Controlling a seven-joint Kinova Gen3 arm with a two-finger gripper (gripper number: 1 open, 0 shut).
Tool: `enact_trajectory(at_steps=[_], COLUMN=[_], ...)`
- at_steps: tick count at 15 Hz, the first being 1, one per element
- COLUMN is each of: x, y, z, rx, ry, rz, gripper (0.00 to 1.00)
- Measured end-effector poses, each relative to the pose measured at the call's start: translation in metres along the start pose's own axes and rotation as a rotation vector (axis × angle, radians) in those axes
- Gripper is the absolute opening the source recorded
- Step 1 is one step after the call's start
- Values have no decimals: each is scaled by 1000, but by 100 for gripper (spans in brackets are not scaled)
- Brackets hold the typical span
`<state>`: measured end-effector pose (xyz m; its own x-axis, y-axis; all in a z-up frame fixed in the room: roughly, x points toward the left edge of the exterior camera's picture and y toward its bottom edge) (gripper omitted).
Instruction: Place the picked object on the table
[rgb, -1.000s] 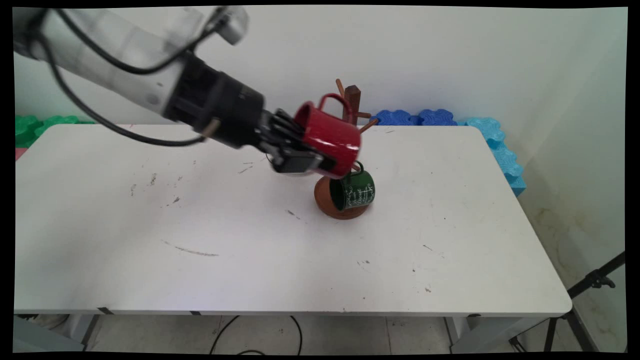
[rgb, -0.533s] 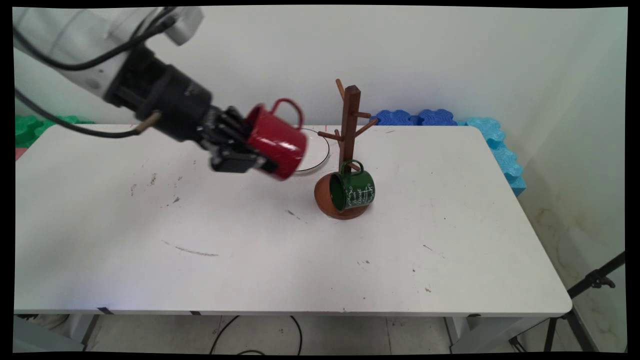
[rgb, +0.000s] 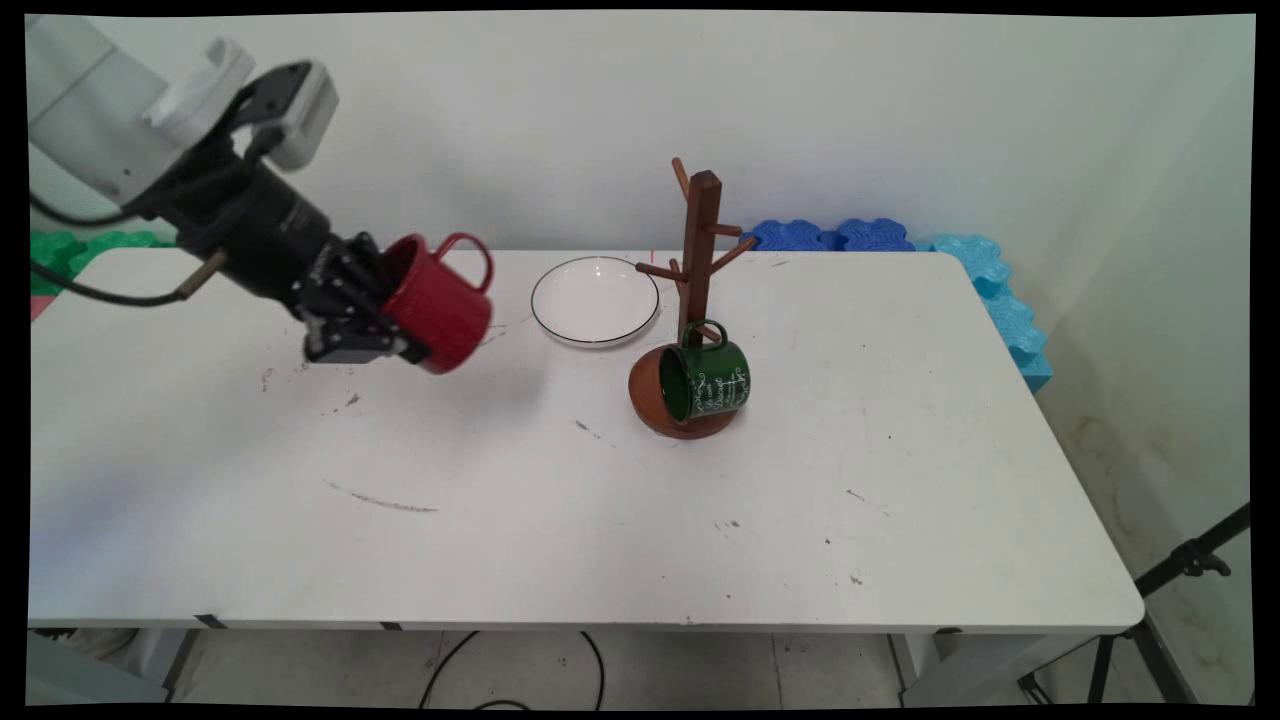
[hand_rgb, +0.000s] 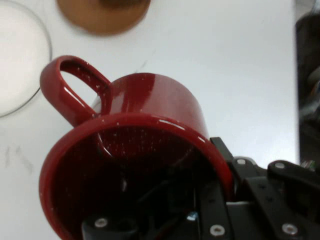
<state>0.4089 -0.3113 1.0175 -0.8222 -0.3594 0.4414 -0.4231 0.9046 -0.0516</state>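
My gripper (rgb: 385, 320) is shut on the rim of a red mug (rgb: 440, 315), held on its side above the table's left part, handle up and bottom pointing right. The hand view is filled by the red mug (hand_rgb: 135, 165), one finger inside its mouth and one outside on its wall, gripper (hand_rgb: 210, 200) low in the picture. To the right stands a brown wooden mug tree (rgb: 698, 260) on a round base, with a green mug (rgb: 708, 380) hanging low on it. A white plate (rgb: 594, 300) lies between the red mug and the tree.
The white table (rgb: 560, 520) carries dark scuff marks. Blue foam blocks (rgb: 900, 240) lie along the wall at the back right and green ones (rgb: 70, 250) at the back left. A black tripod leg (rgb: 1180, 570) stands by the table's right front corner.
The gripper has carried the red mug leftwards, away from the mug tree's upper pegs, past the plate, and slightly lower. The plate is uncovered now. The green mug has stayed put.
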Motion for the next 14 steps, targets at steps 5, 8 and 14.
enact_trajectory(at_steps=[5, 8, 14], x=[-20, -26, -31], y=[-16, -23, -38], z=[22, 38, 82], rx=[43, 53, 50], ry=[-114, -156, -215], rz=[139, 201, 311], gripper=[0, 0, 0])
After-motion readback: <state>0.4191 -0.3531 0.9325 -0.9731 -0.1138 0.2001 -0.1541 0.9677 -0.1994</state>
